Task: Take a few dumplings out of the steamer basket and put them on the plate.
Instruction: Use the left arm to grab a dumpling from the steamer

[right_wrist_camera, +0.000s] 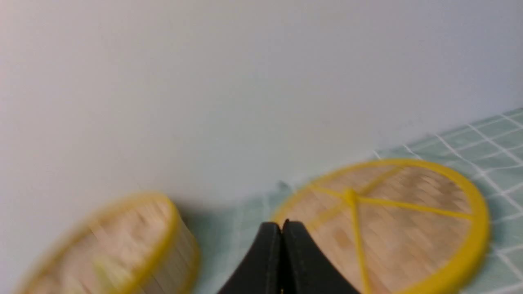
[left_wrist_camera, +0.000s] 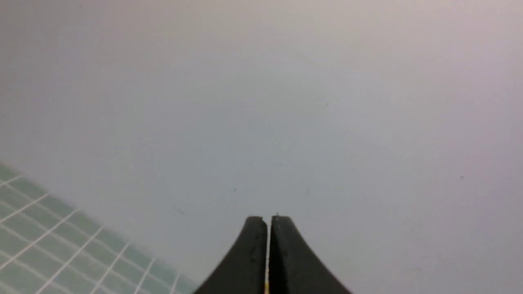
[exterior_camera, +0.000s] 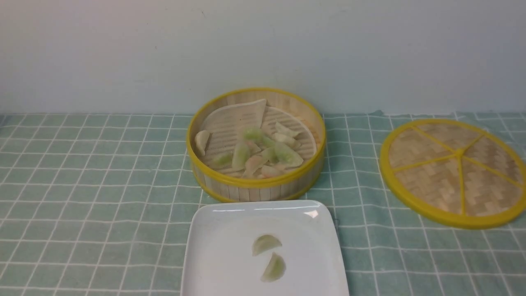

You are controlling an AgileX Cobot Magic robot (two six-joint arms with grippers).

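Note:
The steamer basket [exterior_camera: 255, 184] stands at the middle of the table and holds several pale green and whitish dumplings [exterior_camera: 263, 154] on its ridged liner. In front of it lies the white square plate [exterior_camera: 222, 255] with two greenish dumplings [exterior_camera: 266, 243] on it. Neither arm shows in the front view. My left gripper [left_wrist_camera: 268, 219] is shut with nothing between its fingers and faces the bare wall. My right gripper [right_wrist_camera: 282, 223] is shut too and empty, raised above the cloth with the steamer basket [right_wrist_camera: 122, 241] blurred to one side of it.
The flat woven lid [exterior_camera: 454, 170] with yellow rim and spokes lies on the right of the table, and the right wrist view shows the lid [right_wrist_camera: 392, 220] just beyond the fingertips. A green checked cloth [exterior_camera: 82, 185] covers the table. A pale wall stands close behind.

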